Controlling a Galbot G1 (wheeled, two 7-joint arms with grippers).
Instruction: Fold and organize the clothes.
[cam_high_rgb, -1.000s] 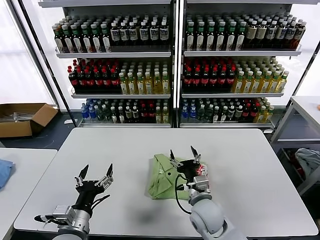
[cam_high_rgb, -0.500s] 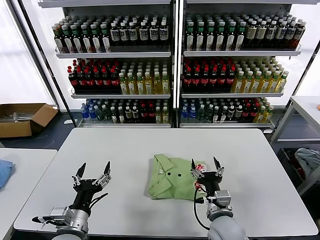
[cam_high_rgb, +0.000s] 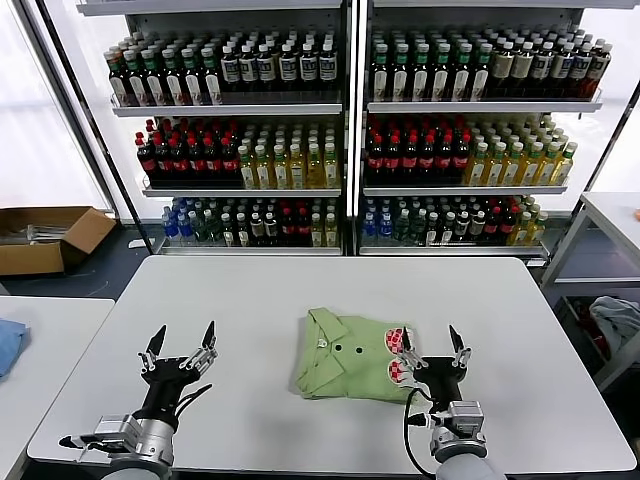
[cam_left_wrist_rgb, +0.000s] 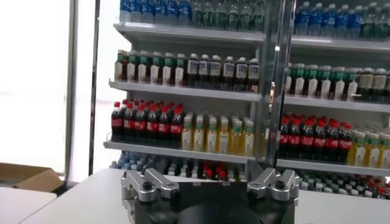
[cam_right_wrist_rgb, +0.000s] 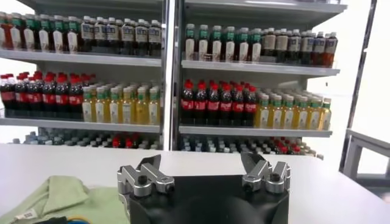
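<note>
Two racks of bottled drinks (cam_high_rgb: 345, 130) fill the far wall beyond the white table (cam_high_rgb: 250, 300), their shelves packed with dark, red-capped, yellow and green bottles. On that table, a little toward its right half and nearer the front edge than the back, lies the light green polo shirt (cam_high_rgb: 345, 368), folded into a compact rectangle with the collar toward the left, two small dark buttons showing on top, and its red-and-white printed patch (cam_high_rgb: 398, 352) at the right end. My right gripper (cam_high_rgb: 431, 345) stands near the front edge, just beside the shirt's right end, fingers pointing forward, about level, and spread as wide as they go, with nothing between them; whether it brushes the fabric I cannot tell. My right wrist view shows the green cloth and its small white label low beside the gripper body. My left gripper (cam_high_rgb: 180, 345) waits well apart from the shirt, near the table's front-left corner, likewise about level, fully spread and empty. Off the table, a cardboard box (cam_high_rgb: 45, 235) sits on the floor at far left, a blue cloth (cam_high_rgb: 8, 345) rests on the neighbouring table at the left edge, and a grey-white cloth (cam_high_rgb: 618, 320) lies in a bin at far right.
</note>
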